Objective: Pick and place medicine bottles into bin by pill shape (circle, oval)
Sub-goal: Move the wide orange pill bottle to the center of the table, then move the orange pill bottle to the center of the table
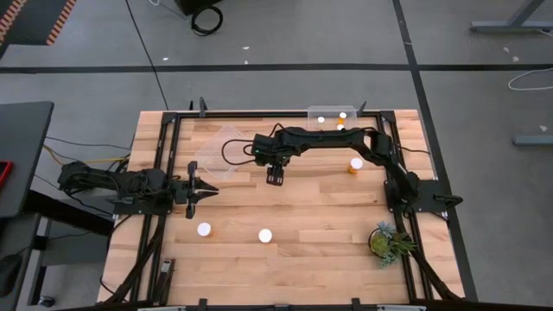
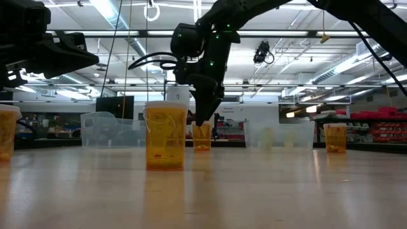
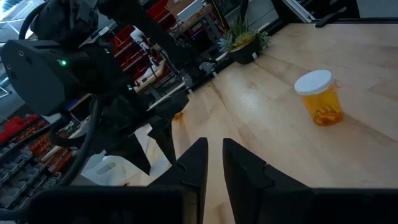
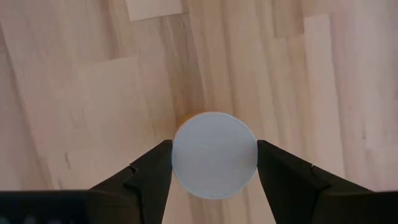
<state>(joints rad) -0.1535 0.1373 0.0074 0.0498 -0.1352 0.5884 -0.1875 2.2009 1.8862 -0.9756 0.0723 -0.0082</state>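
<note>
My right gripper (image 1: 275, 178) reaches down over the table's middle, its fingers at either side of the white cap (image 4: 214, 154) of an orange medicine bottle (image 2: 201, 136). My left gripper (image 1: 207, 190) hovers slightly open and empty at the table's left. Two bottles (image 1: 204, 229) (image 1: 265, 235) stand on their bases near the front, and one (image 1: 356, 163) stands at the right. Three white caps show in the far clear bin (image 1: 333, 114). My right gripper is opening, with the bottle's round white cap between its two fingers, one on each side. The fingers (image 4: 277, 168) come from above, pointing down. The bottle is upright, and its base seems to stand on the table (image 2: 201, 150).
A second clear bin (image 1: 220, 149) lies at the far left of the table, beside my right arm's wrist. A small green potted plant (image 1: 389, 242) stands at the near right corner. Black frame rails (image 1: 164, 173) run along the table's sides.
</note>
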